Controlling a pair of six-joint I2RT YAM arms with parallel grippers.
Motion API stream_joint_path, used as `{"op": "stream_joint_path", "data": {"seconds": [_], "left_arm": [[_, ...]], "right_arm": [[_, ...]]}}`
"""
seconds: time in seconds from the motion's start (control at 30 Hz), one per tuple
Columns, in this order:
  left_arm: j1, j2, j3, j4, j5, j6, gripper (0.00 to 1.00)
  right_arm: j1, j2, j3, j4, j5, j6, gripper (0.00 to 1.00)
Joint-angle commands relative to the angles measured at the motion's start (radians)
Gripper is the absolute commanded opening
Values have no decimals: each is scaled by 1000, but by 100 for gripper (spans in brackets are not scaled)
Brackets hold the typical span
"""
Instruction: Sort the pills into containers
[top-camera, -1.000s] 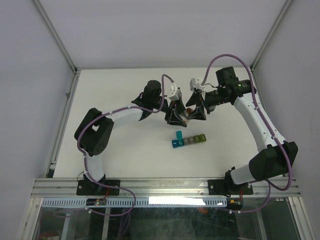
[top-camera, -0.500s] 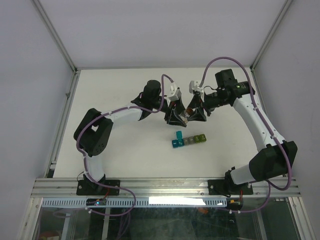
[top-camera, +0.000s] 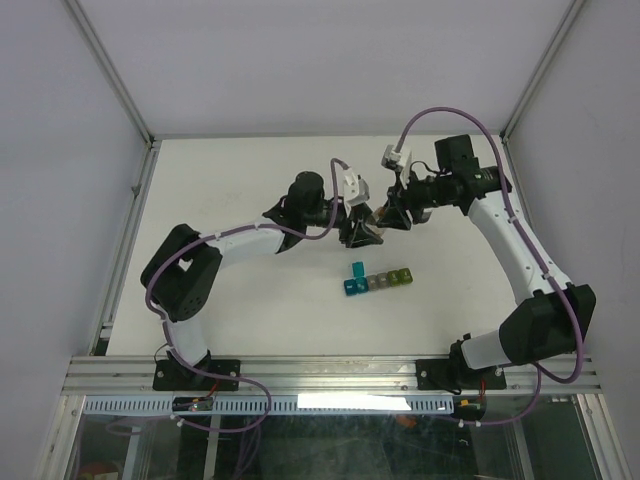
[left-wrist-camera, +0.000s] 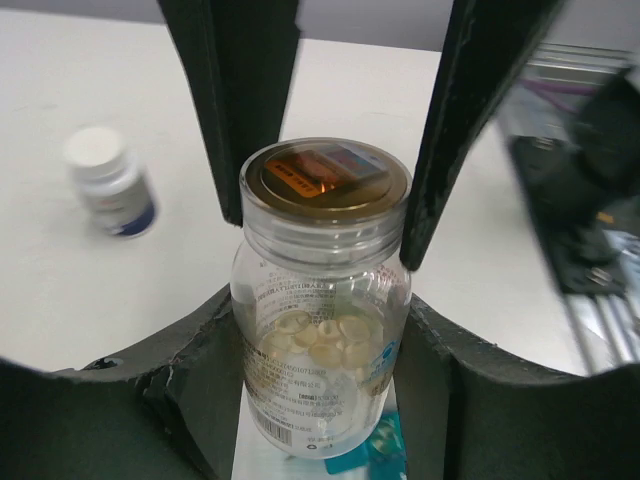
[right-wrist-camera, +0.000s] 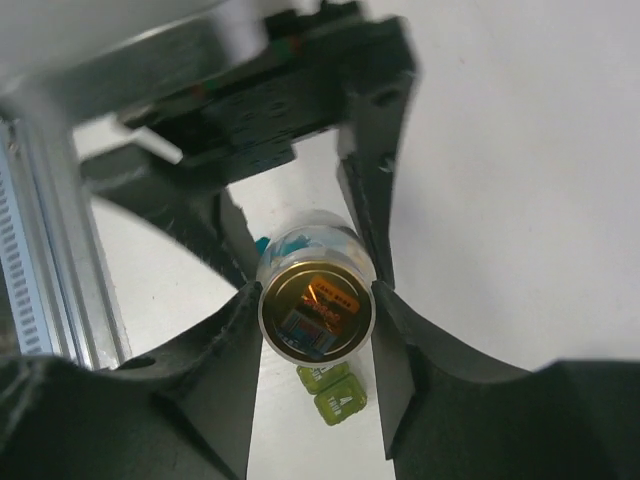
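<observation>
Uncapping step. The left gripper (top-camera: 358, 232) jaws pinch the clear bottle (left-wrist-camera: 322, 300) of pills (left-wrist-camera: 322, 340), held just beyond the containers (top-camera: 378, 280) on the tabletop (top-camera: 250, 180). The right gripper (top-camera: 393, 215) jaws clamp its tan cap (right-wrist-camera: 315, 310). Next, probably: twist the cap free.

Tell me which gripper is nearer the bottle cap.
Right. The right gripper has its fingers close on both sides of the cap; the left gripper clamps the bottle further down, around the body.
</observation>
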Motion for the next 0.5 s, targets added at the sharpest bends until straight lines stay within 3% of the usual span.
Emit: {"op": "stream_joint_path", "data": {"seconds": [0.0, 0.1, 0.13, 0.17, 0.23, 0.27, 0.47], "left_arm": [[-91, -74, -13, 208, -630, 28, 0], [-109, -35, 1, 227, -766, 41, 0], [-108, -26, 6, 224, -771, 48, 0], [-108, -20, 8, 220, -770, 59, 0], [-105, -15, 7, 217, -734, 77, 0], [-101, -16, 5, 214, -697, 85, 0], [-44, -16, 6, 195, -405, 61, 0]], "right_arm": [[-4, -10, -95, 171, 162, 456, 15], [-44, 9, -95, 210, 190, 561, 15], [-64, 17, -77, 200, 155, 565, 24], [-82, 16, -63, 194, 105, 561, 40], [-103, -3, -39, 179, 38, 525, 82], [-107, -22, -27, 171, 34, 493, 97], [-214, -158, -19, 158, 6, 306, 99]]}}
